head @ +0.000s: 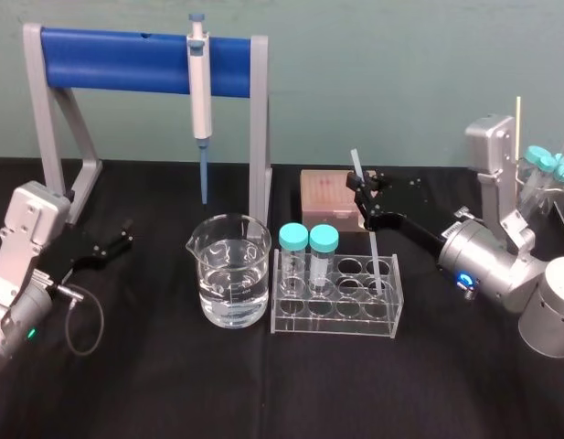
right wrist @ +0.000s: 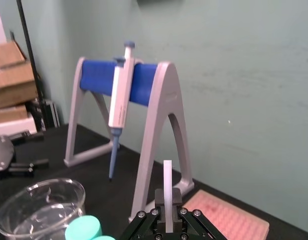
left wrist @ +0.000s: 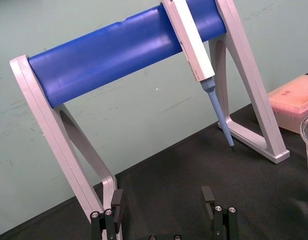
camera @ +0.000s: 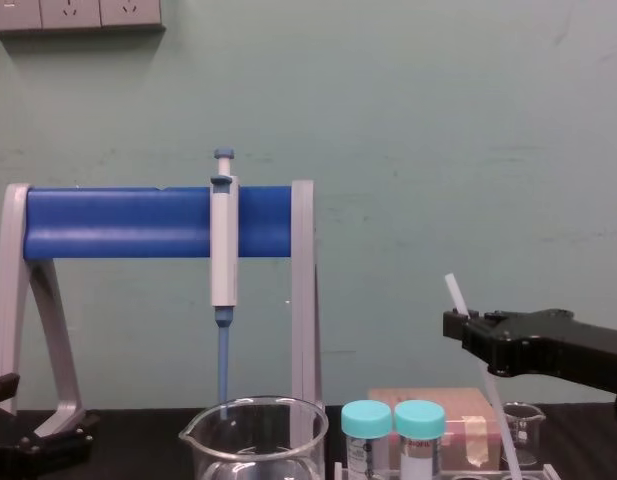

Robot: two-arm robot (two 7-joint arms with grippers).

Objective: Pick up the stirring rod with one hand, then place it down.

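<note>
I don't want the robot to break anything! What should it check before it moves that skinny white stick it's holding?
1. Grip: right pincer shut on the thin translucent white stirring rod: ok.
2. Rod free of the clear plastic tube rack: not ok, its lower end sits in a right-hand well.
3. Rod tip touching the well's bottom: cannot tell.
4. Gap to the two teal-capped tubes: ok, they stand at the rack's left end.
5. Gap to the glass beaker of clear liquid: ok, it stands left of the rack.
6. Idle left pincer out of the way: ok, open, far left.

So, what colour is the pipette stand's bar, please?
The bar is blue, clearest in the head view.
</note>
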